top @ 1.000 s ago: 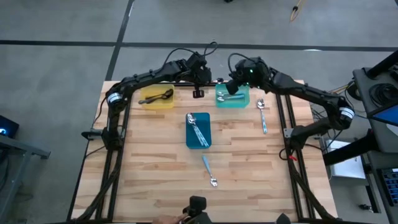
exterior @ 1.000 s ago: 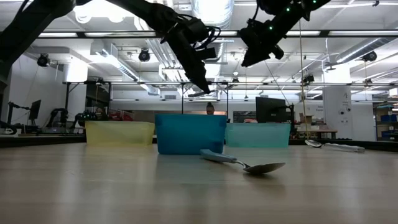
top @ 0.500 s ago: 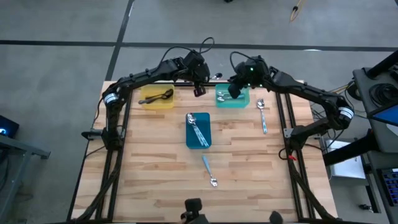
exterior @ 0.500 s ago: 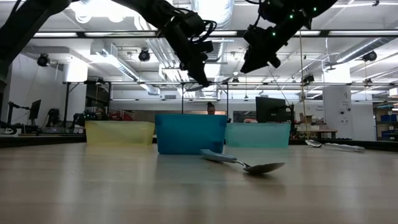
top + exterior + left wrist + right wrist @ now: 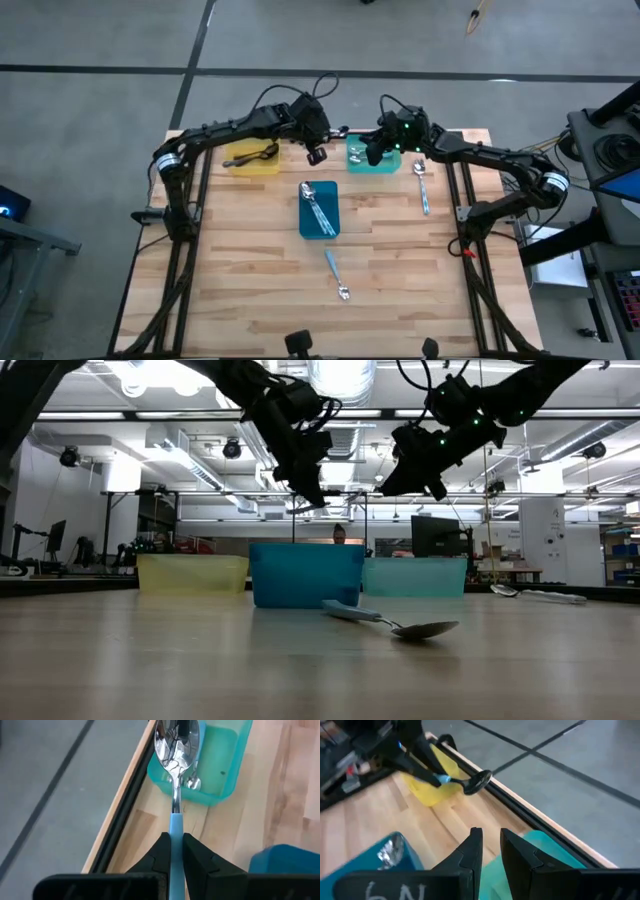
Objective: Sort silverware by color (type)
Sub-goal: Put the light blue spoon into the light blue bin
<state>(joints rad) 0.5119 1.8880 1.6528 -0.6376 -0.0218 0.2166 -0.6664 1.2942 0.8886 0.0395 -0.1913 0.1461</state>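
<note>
While the left gripper (image 5: 173,851) is pinching a blue-handled spoon (image 5: 176,750), its handle end is hidden; right gripper (image 5: 490,845) is hanging empty, slightly open.

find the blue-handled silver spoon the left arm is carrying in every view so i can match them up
High view: the blue-handled silver spoon sticks out from the left gripper toward the teal plastic tray.
Low view: high up, a thin sliver at the left gripper's tip.
Left wrist view: centre, handle pinched between the jaws, bowl over the tray's near end.
Right wrist view: upper middle, held by the other arm.
Shared landmark: the teal tray.
</note>
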